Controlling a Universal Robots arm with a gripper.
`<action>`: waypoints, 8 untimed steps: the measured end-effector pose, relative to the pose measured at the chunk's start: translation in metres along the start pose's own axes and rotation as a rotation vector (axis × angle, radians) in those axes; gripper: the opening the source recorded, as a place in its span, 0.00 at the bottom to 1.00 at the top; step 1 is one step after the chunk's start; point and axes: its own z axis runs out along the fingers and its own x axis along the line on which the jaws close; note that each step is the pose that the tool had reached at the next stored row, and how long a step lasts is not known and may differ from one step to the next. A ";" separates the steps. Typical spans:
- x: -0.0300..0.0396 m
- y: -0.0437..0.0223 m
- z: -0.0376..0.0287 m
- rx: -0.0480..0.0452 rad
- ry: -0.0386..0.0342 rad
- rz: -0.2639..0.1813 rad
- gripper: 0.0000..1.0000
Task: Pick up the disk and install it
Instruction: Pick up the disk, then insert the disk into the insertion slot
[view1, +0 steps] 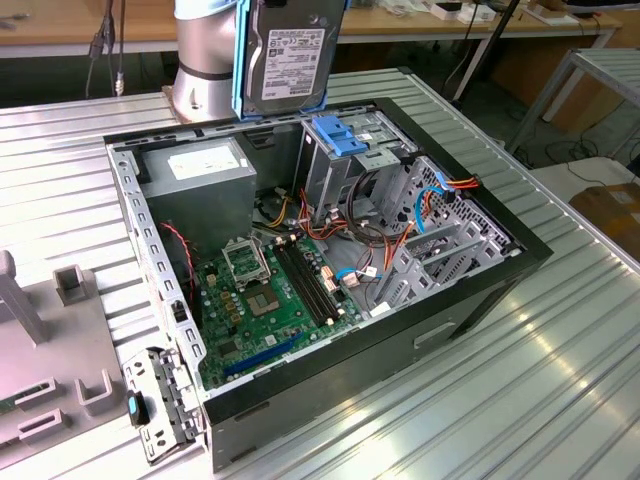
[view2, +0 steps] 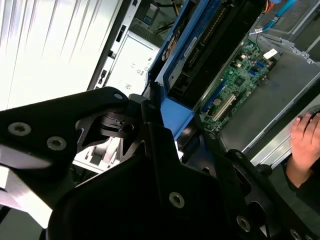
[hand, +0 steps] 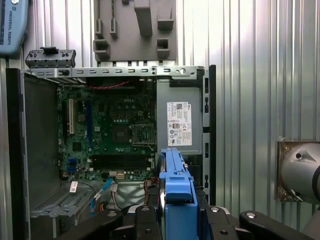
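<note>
The disk (view1: 288, 55), a grey metal drive in bright blue carrier rails, hangs upright above the back of the open computer case (view1: 450, 320). In the first wrist view my gripper (hand: 177, 222) is shut on the disk (hand: 175, 185), with black fingers (hand: 142, 220) pressed on both sides of the blue rail. The second wrist view shows the same hold, the gripper (view2: 172, 127) clamping the disk (view2: 200, 45) at its blue end. Directly under the disk stands the metal drive cage (view1: 345, 165), topped by a smaller blue bracket (view1: 340, 135).
Inside the case lie the green motherboard (view1: 270, 300), the power supply (view1: 205, 165) and loose orange and blue cables (view1: 440, 190). A person's hand (view2: 306, 137) rests on the table edge. A grey fixture plate (view1: 40, 340) sits at the exterior view's left. The arm's base (view1: 205, 60) stands behind the case.
</note>
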 end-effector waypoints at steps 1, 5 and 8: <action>0.0000 0.0000 0.0000 0.0000 0.0000 0.000 0.37; 0.0000 -0.0001 0.0000 0.0000 0.0000 0.000 0.37; 0.0000 -0.0001 0.0000 0.0000 -0.0001 0.000 0.37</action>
